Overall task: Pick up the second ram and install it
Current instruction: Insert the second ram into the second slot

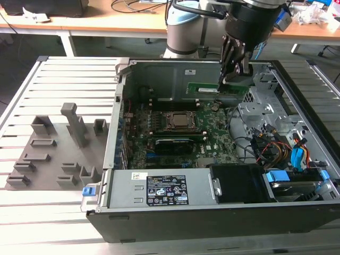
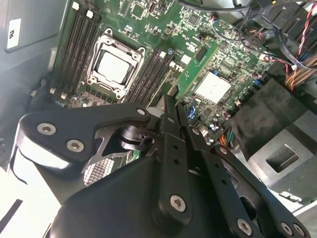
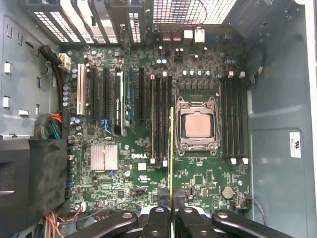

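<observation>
My gripper (image 1: 234,74) hangs over the open computer case, shut on the second ram (image 1: 212,89), a long narrow green strip held level near the case's far wall. In the first wrist view the second ram (image 3: 171,148) shows edge-on as a thin line running out from my gripper (image 3: 171,212), lying over the dark memory slots (image 3: 159,119) just beside the processor socket (image 3: 197,130). In the second wrist view my gripper (image 2: 173,106) pinches the strip (image 2: 198,64) above the motherboard (image 2: 148,20).
Grey plastic fixture blocks (image 1: 58,149) stand on the slatted table at the exterior view's left. The power supply (image 1: 164,188) lines the case's near wall. Coloured cables (image 1: 276,149) and a drive cage (image 1: 265,101) crowd the exterior view's right. A small heatsink (image 3: 104,157) sits on the board.
</observation>
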Available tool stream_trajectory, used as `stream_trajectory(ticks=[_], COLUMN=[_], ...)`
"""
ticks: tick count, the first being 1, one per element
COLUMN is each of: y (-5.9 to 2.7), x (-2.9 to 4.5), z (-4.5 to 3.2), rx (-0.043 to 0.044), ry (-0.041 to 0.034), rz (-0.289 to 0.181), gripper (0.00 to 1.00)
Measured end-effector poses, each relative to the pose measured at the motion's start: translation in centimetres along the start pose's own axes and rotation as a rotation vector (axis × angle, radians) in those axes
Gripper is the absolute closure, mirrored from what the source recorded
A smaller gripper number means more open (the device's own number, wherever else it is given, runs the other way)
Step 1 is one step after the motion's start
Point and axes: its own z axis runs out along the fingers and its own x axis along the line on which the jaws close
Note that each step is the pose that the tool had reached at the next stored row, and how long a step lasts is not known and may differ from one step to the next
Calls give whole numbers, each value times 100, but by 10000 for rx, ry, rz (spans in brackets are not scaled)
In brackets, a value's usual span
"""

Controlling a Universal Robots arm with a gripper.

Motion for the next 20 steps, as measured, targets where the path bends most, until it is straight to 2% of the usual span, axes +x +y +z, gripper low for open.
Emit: stream_trajectory(ticks=[18,20], y=[-14,-18], x=[6,8], z=[206,253], rx=[0,-1], ry=[0,1], rz=[-1,-1], gripper=[87,87])
